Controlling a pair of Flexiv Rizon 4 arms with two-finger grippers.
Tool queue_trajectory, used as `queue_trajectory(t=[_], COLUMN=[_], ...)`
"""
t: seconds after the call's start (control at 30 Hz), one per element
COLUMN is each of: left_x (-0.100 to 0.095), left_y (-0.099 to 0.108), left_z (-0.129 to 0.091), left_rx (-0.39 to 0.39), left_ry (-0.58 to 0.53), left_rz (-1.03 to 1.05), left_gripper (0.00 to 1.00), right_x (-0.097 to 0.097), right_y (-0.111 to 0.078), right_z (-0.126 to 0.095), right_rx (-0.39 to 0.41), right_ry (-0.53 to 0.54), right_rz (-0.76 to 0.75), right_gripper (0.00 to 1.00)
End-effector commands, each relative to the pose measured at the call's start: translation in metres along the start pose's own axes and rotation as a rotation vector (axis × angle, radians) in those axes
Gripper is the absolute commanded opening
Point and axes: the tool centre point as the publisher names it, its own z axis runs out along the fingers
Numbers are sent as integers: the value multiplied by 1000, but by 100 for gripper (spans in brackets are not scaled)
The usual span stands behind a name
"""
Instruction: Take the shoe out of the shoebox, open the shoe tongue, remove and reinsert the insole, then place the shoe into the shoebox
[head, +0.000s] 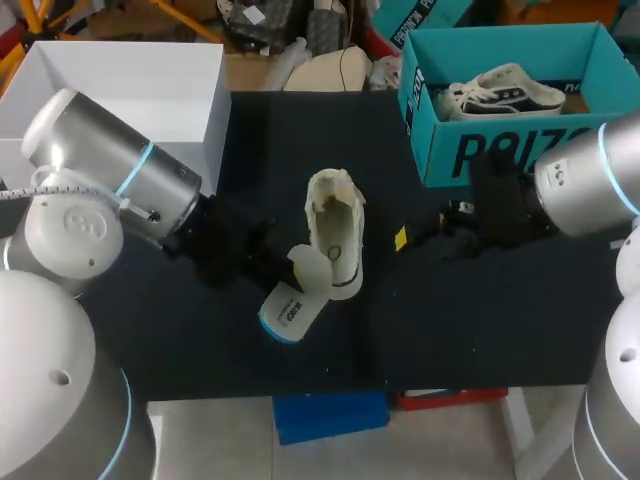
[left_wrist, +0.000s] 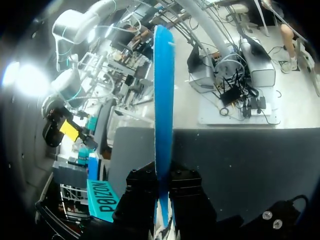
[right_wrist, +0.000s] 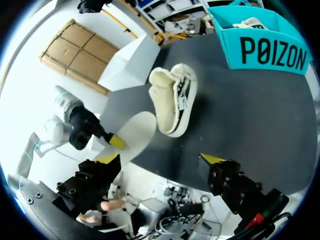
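Insole (left_wrist: 163, 100) is right up against the left wrist cam, edge-on and blue, with the left gripper (left_wrist: 162, 189) clamped on it from both sides. From overhead, its free end sits against the near end of the shoe (head: 335, 230). The shoe is out on the table (head: 480, 320), middle-ish, well apart from the teal shoebox (head: 500, 150). Can't tell if the insole's end is actually inside the opening or just resting on the rim. Right gripper (right_wrist: 159, 160) hangs wide open and empty off to the shoe's right, not touching it.

I'm reading this as the reinsert bit. My plan is to get the right fingers onto the shoe first so it doesn't skate across the table when I push. Then I tip the insole so its leading end dips into the opening, lying flat with the sole rather than on edge, and feed it slowly toward the toe. It looks floppy, so it may buckle. If it folds, I'd back off and regrip closer to the shoe.
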Motion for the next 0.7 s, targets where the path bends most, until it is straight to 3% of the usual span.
queue_trajectory(t=[0.03, 0.4, 0.7], left_x=[-5, -13, -20], left_y=[5, 28, 51], left_z=[-2, 14, 40], left_rx=[20, 99, 89], left_ry=[70, 101, 126], left_rz=[-18, -71, -77], left_gripper=[0, 0, 0], right_x=[2, 2, 2], right_y=[-3, -3, -3], right_z=[-11, -11, -11], right_rx=[2, 2, 2], right_ry=[-8, -8, -8], right_rz=[1, 1, 1], right_gripper=[100, 100, 100])
